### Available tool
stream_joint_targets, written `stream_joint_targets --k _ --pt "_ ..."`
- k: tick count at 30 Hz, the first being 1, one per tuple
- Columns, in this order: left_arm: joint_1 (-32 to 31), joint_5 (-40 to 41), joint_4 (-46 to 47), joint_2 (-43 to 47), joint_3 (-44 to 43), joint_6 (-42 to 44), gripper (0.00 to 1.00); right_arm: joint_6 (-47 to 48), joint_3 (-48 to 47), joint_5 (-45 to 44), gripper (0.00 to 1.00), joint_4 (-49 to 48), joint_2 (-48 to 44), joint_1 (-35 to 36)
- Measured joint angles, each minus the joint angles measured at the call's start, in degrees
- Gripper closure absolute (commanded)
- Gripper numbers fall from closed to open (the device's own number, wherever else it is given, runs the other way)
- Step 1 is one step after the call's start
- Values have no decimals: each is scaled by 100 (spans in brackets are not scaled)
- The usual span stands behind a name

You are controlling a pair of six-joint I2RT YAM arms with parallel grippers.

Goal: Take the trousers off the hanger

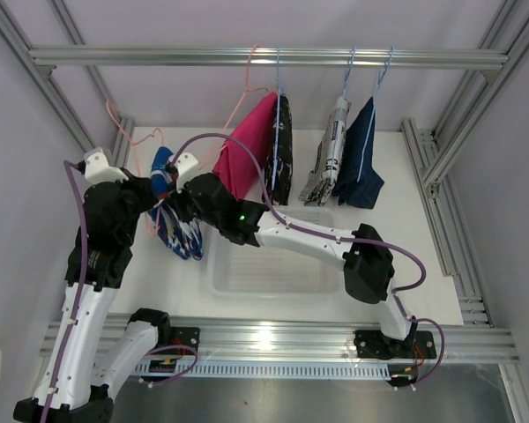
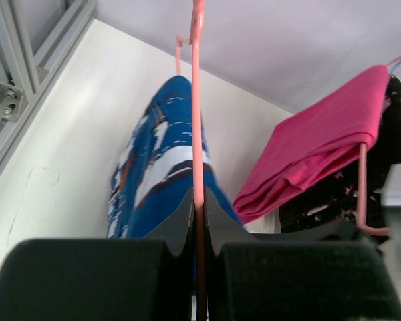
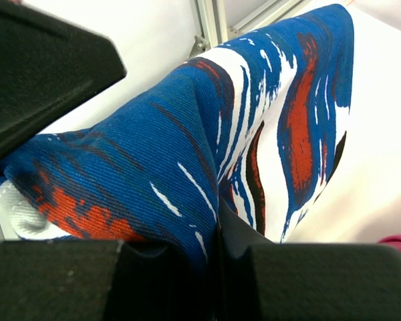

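The blue trousers (image 1: pixel 183 236) with a red-white pattern hang from a pink hanger (image 1: pixel 128 130) held off the rail at the left. My left gripper (image 2: pixel 199 208) is shut on the hanger's thin pink wire (image 2: pixel 198 100), with the blue trousers (image 2: pixel 154 174) draped just beyond it. My right gripper (image 3: pixel 214 234) is shut on a fold of the blue trousers (image 3: pixel 187 134). In the top view both grippers, left (image 1: pixel 157 189) and right (image 1: pixel 178 205), meet at the top of the garment. Pink trousers (image 1: pixel 251 150), black patterned trousers (image 1: pixel 283 150), white printed trousers (image 1: pixel 331 159) and dark denim trousers (image 1: pixel 361 167) hang on the rail.
A clear plastic bin (image 1: pixel 225 286) sits on the white table under the right arm. The metal rail (image 1: pixel 159 57) spans the back, and aluminium frame posts (image 1: pixel 450 150) stand at both sides. The pink trousers (image 2: pixel 321 147) hang close to the right of the held hanger.
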State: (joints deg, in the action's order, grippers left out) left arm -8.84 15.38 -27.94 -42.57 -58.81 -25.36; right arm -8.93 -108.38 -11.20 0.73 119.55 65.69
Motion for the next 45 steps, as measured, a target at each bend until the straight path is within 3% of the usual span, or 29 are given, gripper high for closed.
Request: stream_joint_targets --k 22,42,45 --pt "-90 723 -247 -63 -101 17 100 -4 -9 2 100 396 -367 -127" --pt "-92 1104 -111 273 197 42 100 -48 -789 7 100 1054 -448 -98" --pt "-92 1104 -61 310 245 44 100 -48 -918 9 87 1215 -448 -92"
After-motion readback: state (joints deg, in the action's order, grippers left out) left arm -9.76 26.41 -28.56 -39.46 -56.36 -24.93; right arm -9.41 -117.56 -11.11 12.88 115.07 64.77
